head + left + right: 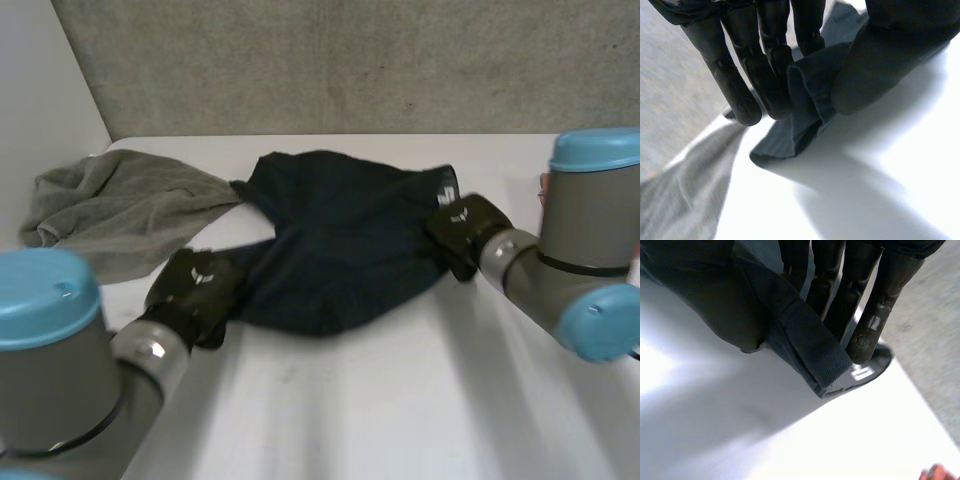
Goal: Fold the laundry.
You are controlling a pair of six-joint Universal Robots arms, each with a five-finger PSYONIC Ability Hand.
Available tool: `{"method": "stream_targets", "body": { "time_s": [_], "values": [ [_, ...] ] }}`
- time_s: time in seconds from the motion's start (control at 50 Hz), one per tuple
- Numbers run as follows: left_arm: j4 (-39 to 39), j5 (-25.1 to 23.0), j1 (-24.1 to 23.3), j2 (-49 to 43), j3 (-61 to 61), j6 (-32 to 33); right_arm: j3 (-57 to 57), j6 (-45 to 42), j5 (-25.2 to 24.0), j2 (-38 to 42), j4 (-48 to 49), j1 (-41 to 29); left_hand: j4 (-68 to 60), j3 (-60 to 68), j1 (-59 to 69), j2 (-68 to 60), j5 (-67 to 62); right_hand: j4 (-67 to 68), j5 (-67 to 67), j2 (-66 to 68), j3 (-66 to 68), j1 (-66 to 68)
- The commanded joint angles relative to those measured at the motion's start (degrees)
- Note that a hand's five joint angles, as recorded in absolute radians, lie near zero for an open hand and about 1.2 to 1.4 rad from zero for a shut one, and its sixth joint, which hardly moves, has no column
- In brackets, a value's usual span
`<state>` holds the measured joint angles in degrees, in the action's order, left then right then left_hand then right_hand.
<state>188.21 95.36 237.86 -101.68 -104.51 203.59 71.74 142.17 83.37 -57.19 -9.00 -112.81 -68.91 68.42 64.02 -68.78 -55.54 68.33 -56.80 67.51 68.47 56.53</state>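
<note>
Dark garment [340, 240] spread on the bench [400, 400], gripped at both sides.
The left hand [195, 285] pinches a fold of its edge between fingers and thumb, and the right hand [465, 228] clamps the labelled corner likewise. A grey towel [120, 205] lies beyond the left hand.

Garment [345, 240] on table [400, 400] centre; towel [115, 205] at its left, edges touching.

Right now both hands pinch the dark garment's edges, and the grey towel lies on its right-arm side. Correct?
Not quite. The head view shows the grey towel on the left arm's side of the dark garment. The rest holds: the left hand and the right hand each pinch an edge of it.
</note>
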Motion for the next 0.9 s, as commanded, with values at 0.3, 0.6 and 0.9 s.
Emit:
{"method": "stream_targets", "body": {
  "time_s": [0.3,0.6,0.9],
  "values": [
    [-21.60,-6.15,-1.00,17.68,-3.60,10.78,24.34,-18.35,-2.68,-23.17,-18.72,4.00,-11.09,11.58,15.98,-11.22,-14.46,11.67,-13.20,12.49,11.53,23.47],
    [14.02,-2.46,3.04,-21.96,28.82,10.87,6.40,-9.98,9.53,-2.76,-0.24,2.51,-11.09,11.58,15.98,-11.22,-14.46,11.67,-13.20,12.49,11.53,23.47],
    [17.53,-5.45,2.52,-47.90,58.01,11.04,-14.95,-11.65,16.82,16.57,8.38,1.72,-11.09,11.58,15.98,-11.22,-14.46,11.67,-13.20,12.49,11.53,23.47]
  ]
}}
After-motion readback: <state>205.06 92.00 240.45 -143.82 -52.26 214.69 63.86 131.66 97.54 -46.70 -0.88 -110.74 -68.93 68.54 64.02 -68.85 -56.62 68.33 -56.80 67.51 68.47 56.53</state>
